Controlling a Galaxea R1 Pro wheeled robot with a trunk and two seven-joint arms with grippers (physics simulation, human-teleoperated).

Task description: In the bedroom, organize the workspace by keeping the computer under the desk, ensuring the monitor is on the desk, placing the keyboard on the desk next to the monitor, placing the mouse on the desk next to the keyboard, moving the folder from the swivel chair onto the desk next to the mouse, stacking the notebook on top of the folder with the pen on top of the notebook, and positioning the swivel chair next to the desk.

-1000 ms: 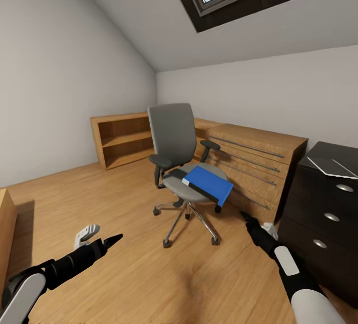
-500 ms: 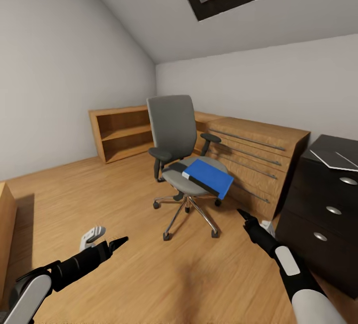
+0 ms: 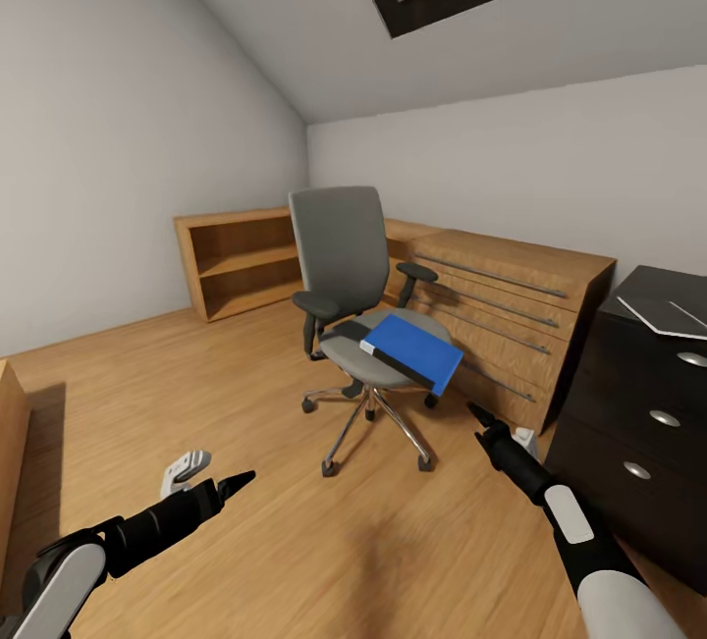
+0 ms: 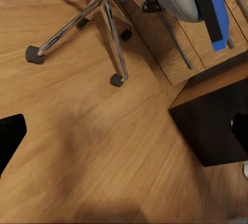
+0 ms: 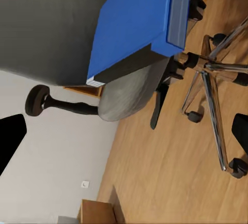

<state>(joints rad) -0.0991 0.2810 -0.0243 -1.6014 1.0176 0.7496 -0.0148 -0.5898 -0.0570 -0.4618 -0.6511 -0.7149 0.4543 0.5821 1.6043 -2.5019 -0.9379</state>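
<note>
I see the black table (image 3: 660, 297) at far right, the swivel chair (image 3: 355, 297) mid-floor with the blue folder (image 3: 417, 348) on its seat. My left end effector (image 3: 236, 481) and right end effector (image 3: 478, 415) hover low, empty; can't tell their opening.

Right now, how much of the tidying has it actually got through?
Little looks done yet. The blue folder lies on the swivel chair, which stands out on the floor away from the black desk. Both claws, left and right, hold nothing. Moving the folder, stacking on it and parking the chair remain.
</note>
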